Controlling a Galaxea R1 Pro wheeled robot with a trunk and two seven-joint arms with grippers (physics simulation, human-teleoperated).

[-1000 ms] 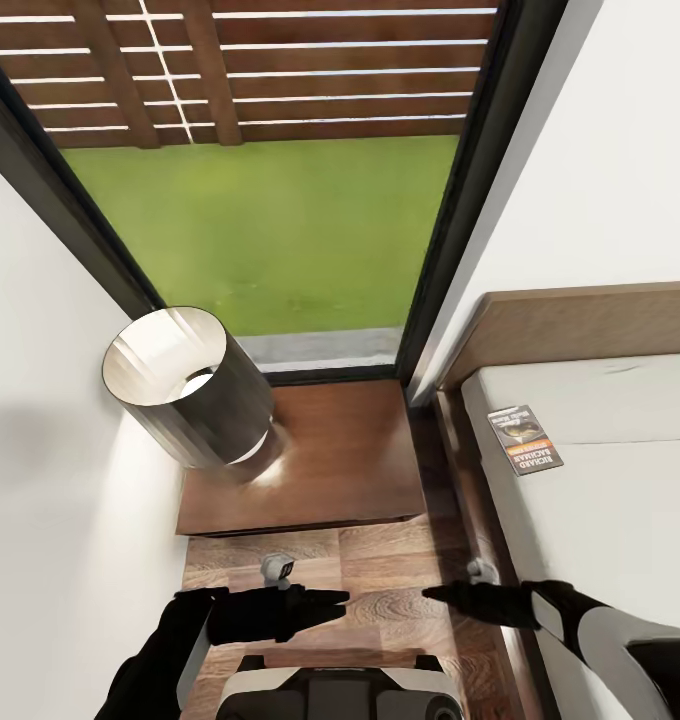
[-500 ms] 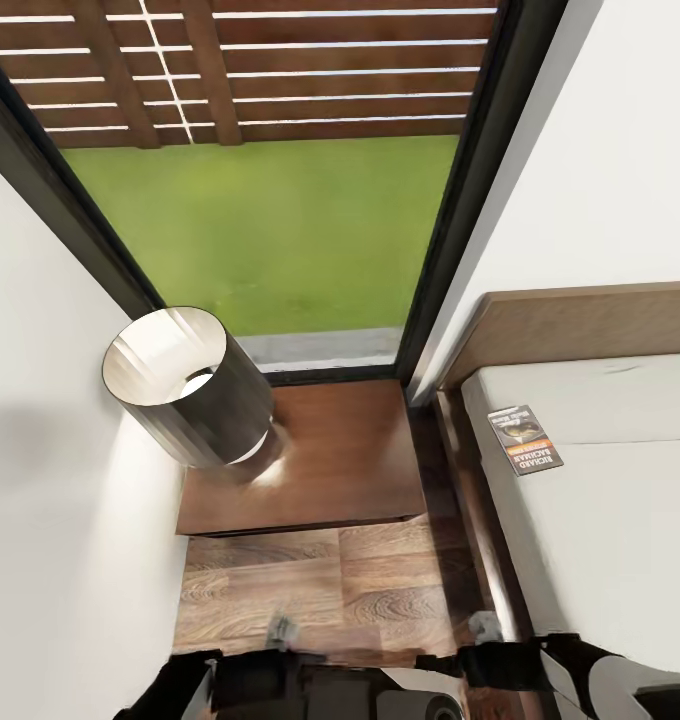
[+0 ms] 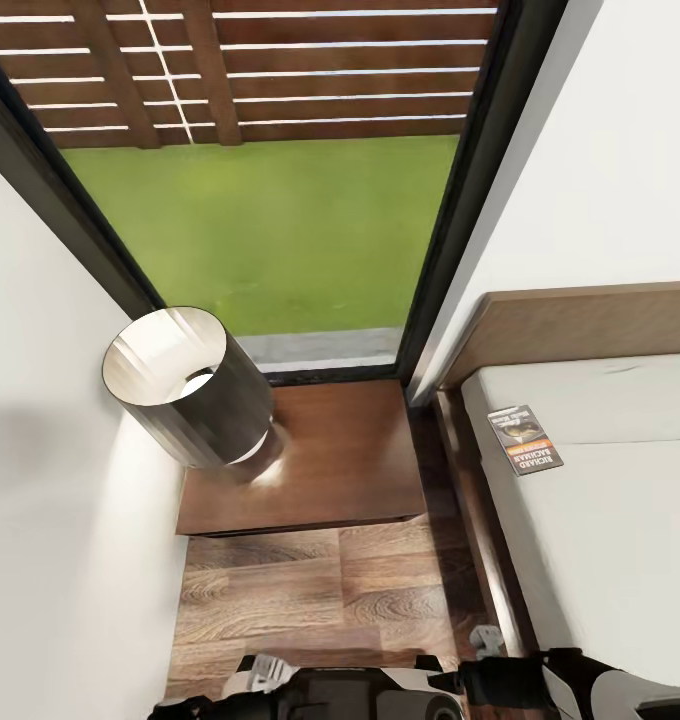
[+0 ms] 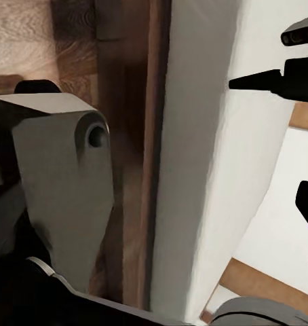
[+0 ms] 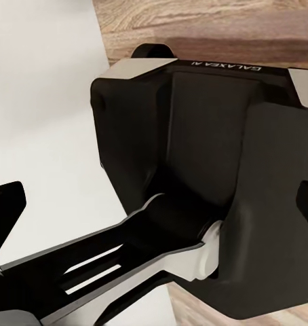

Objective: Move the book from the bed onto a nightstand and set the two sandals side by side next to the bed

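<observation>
So the book (image 3: 525, 440) is seen lying flat on the white mattress of the bed (image 3: 620, 560), close to the headboard and the edge facing the nightstand (image 3: 330, 470), where a lamp (image 3: 185, 385) is stood. The right arm's fingers are spread.
</observation>
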